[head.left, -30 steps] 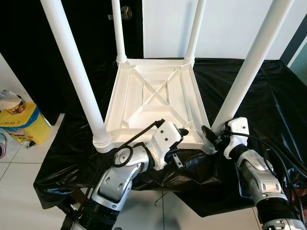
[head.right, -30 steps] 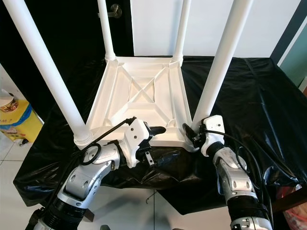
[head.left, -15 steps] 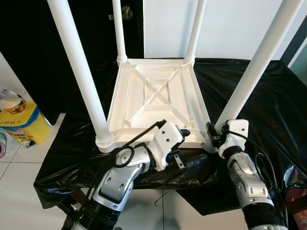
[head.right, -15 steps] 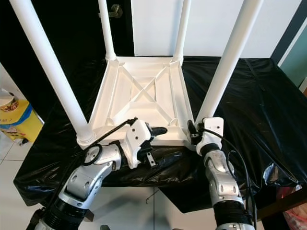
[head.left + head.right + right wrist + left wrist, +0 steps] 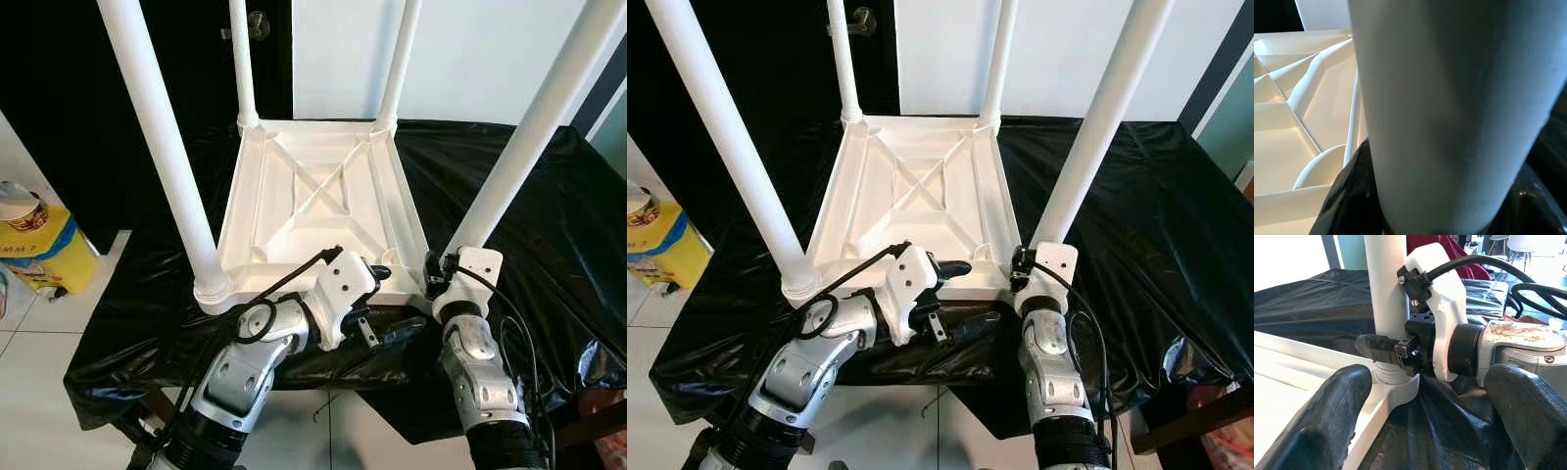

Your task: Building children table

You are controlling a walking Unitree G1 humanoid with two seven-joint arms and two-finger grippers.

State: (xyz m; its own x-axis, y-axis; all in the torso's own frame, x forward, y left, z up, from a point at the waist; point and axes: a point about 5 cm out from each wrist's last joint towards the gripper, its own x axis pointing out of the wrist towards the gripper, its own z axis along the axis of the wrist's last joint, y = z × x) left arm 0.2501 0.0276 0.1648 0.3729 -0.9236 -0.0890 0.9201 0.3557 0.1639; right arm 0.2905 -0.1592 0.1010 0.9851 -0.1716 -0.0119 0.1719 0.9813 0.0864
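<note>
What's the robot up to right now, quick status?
Right gripper clamped round near right leg at its base. Left gripper open, hovering above upturned table edge. Four legs standing; nothing in the way.

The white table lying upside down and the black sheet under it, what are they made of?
The white table looks like moulded plastic: smooth, slightly glossy, with ribs cast into its underside and round tube legs. The black sheet looks like thin plastic film, since it is shiny and crinkled into many small creases.

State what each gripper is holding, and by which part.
The right gripper clasps the near right table leg just above its base socket. The left gripper, fingers apart, holds nothing beside the tabletop rim.
</note>
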